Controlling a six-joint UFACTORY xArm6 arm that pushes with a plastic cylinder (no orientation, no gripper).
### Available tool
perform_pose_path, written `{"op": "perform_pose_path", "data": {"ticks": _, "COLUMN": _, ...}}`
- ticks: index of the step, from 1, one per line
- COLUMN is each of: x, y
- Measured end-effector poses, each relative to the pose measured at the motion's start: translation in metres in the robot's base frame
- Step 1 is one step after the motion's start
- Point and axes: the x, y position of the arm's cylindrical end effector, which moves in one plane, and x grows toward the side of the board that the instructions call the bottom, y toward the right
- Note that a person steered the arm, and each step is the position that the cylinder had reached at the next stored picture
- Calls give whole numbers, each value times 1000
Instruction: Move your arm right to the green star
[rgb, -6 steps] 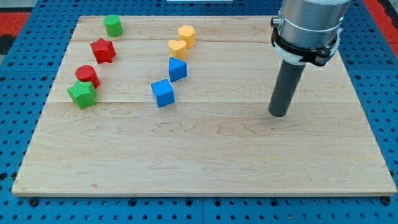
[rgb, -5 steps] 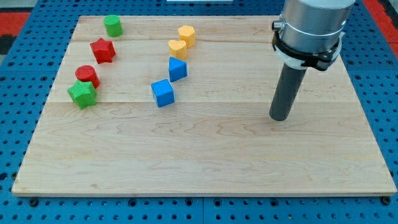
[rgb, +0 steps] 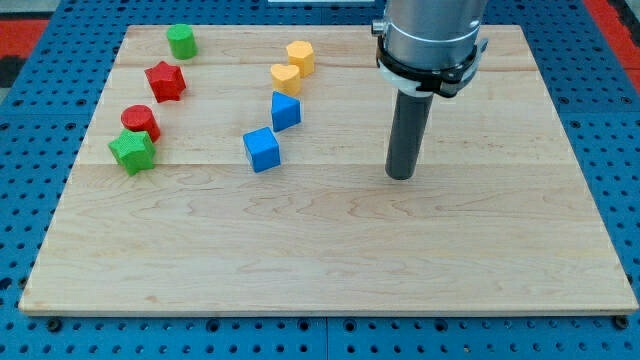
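The green star (rgb: 132, 151) lies near the board's left edge, touching a red cylinder (rgb: 141, 122) just above it. My tip (rgb: 400, 175) rests on the wooden board (rgb: 320, 260) right of centre, far to the right of the green star. The nearest block to my tip is the blue cube (rgb: 262, 149), well to its left.
A green cylinder (rgb: 181, 41) and a red star (rgb: 165, 81) sit at the upper left. A yellow hexagonal block (rgb: 300, 56), a yellow heart (rgb: 285, 77) and a second blue block (rgb: 285, 110) form a column at the upper middle.
My tip has slid to the left, from the board's right part toward its centre. No block has moved.
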Motion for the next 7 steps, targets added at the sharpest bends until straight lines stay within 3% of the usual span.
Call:
{"op": "perform_pose_path", "data": {"ticks": 3, "x": -26, "y": 0}}
{"op": "perform_pose_path", "data": {"ticks": 4, "x": -1, "y": 6}}
{"op": "perform_pose_path", "data": {"ticks": 6, "x": 84, "y": -67}}
{"op": "perform_pose_path", "data": {"ticks": 7, "x": 103, "y": -49}}
